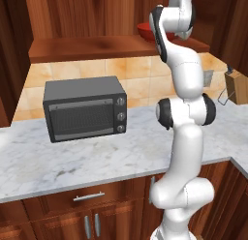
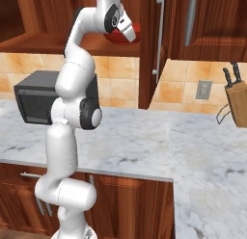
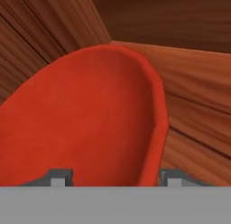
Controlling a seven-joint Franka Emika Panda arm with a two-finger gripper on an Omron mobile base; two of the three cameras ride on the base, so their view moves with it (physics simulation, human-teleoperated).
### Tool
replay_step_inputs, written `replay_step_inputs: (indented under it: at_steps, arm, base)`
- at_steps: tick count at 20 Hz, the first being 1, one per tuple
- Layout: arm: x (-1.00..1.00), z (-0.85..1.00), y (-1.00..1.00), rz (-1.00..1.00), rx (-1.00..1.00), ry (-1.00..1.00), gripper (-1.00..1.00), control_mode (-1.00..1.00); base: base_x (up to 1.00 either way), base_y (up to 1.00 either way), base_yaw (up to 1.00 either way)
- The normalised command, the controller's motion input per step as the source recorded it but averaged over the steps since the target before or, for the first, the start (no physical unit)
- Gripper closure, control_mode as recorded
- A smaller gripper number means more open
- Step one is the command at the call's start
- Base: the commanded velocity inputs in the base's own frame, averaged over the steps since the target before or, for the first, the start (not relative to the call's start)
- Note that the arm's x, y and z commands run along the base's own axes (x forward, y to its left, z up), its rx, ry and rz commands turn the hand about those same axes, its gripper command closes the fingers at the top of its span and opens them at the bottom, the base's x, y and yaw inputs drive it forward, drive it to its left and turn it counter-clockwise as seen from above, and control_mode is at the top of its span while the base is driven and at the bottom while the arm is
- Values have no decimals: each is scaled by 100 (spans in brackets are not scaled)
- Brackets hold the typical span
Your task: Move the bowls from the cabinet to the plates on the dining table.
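The white arm is seen reaching up into the open dark reddish-brown wooden wall cabinet [image 2: 207,26], with the hand placed at the solid red round bowl [image 3: 85,119]. In the hand view the two-finger gripper [image 3: 116,177] is seen straddling the bowl's rim: one dark fingertip [image 3: 56,177] is placed over the red inner face, the other [image 3: 173,177] outside the wall above the wood shelf, rim in between. The fingers are spread either side of the rim; whether they are touching the wall cannot be told. The red bowl [image 1: 144,31] is located on the cabinet's bottom shelf, partly hidden behind the arm in the left base view; in the right base view it [image 2: 116,36] is seen just behind the hand, left of the open cabinet door with its long vertical silver bar handle [image 2: 158,35]. Below, a dark grey box-shaped toaster oven [image 1: 85,114] is stood on the white-grey veined marble counter [image 1: 97,159], against the tan tiled wall. At the far right of the counter a light wooden knife block [image 2: 237,100] with dark handles is stood. Under the counter, brown drawer cabinets with short silver handles [image 1: 88,197] are seen.
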Motion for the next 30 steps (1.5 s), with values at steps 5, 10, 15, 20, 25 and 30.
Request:
replay_step_inputs:
  at_steps: [5, 10, 15, 20, 25, 30]
  arm:
    - [0, 0, 0, 0, 0, 0, 100, -100]
    - [-13, 3, -5, 0, 0, 0, 100, -100]
    - [-55, 12, -4, 4, 0, -1, 100, -100]
    - [-85, 5, 1, 8, 0, -9, 100, -100]
    - [-91, 0, 0, 6, 0, -22, 100, -100]
    - [-95, 0, 0, 5, 0, -23, 100, -100]
  base:
    - [0, 0, 0]
    - [0, 0, 0]
    - [0, 0, 0]
    - [0, 0, 0]
    - [0, 0, 0]
    - [0, 0, 0]
